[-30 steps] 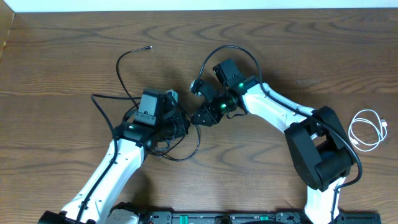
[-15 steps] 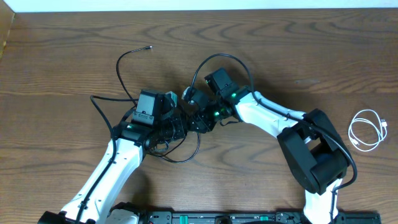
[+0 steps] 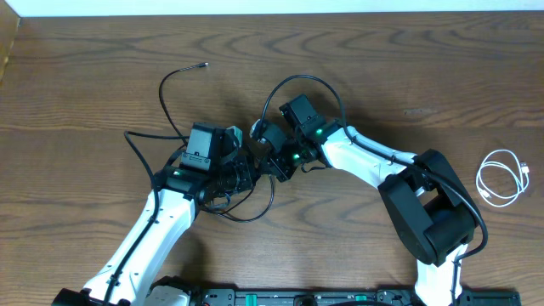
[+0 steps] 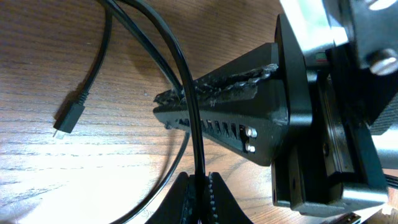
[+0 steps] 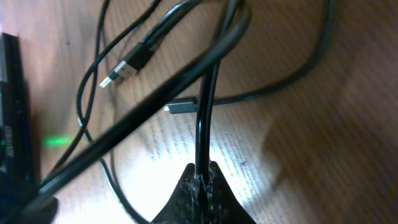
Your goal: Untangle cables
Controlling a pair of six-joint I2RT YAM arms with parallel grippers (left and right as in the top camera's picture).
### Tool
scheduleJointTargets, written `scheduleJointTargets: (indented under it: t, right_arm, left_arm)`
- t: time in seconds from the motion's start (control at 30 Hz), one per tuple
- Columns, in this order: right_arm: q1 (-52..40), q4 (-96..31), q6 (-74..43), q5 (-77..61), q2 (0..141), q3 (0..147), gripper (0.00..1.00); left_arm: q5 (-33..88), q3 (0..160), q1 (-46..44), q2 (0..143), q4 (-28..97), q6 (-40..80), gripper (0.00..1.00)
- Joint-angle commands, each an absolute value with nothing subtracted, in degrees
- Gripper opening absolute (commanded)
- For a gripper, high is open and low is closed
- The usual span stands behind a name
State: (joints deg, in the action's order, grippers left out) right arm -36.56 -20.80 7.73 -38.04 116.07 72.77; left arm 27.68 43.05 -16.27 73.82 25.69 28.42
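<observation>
Left tool [image 4: 199,182] and right tool [image 5: 200,177] each clamp a black cable [image 4: 190,93], tips close together.

A robotics workbench, most likely in a lab. The white-and-black left arm [image 3: 144,242] and right arm [image 3: 374,157] rise from a black rail [image 3: 297,297] at the near edge of a dark wood-grain table [image 3: 85,76]. Loose black cables [image 3: 166,102] and a coiled white cable [image 3: 501,174] lie on it.
</observation>
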Motion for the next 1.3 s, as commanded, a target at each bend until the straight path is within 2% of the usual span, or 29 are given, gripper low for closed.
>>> scheduleJointTargets:
  t: [0.0,0.2,0.43,0.73,0.87,1.03,1.27]
  right_arm:
    - [-36.18,-21.06,7.09,-33.56,115.42,72.51,0.01]
    - [-35.92,-21.91,2.92,-22.11,115.42,72.51,0.01]
    - [-34.35,-23.03,2.46,-17.47,115.42,72.51,0.01]
    - [-32.23,-23.75,0.23,-13.39,115.42,72.51,0.01]
    - [-31.9,-23.79,0.23,-13.39,115.42,72.51,0.01]
    - [-31.86,-23.79,0.23,-13.39,115.42,72.51,0.01]
    - [-31.86,-23.79,0.23,-13.39,115.42,72.51,0.01]
  left_arm:
    - [23.44,43.38,-16.03,73.63,26.68,27.66,0.08]
    - [15.99,43.38,-16.01,73.63,29.93,27.66,0.08]
    - [9.98,43.38,-15.16,73.63,33.06,27.68,0.08]
    - [10.28,43.38,-8.1,72.6,36.93,27.64,0.07]
    - [14.79,43.38,-4.62,69.95,37.28,24.97,0.07]
    - [19.51,43.38,-0.08,63.57,37.28,23.77,0.07]
    - [19.49,43.38,4.75,51.59,37.3,23.77,0.07]
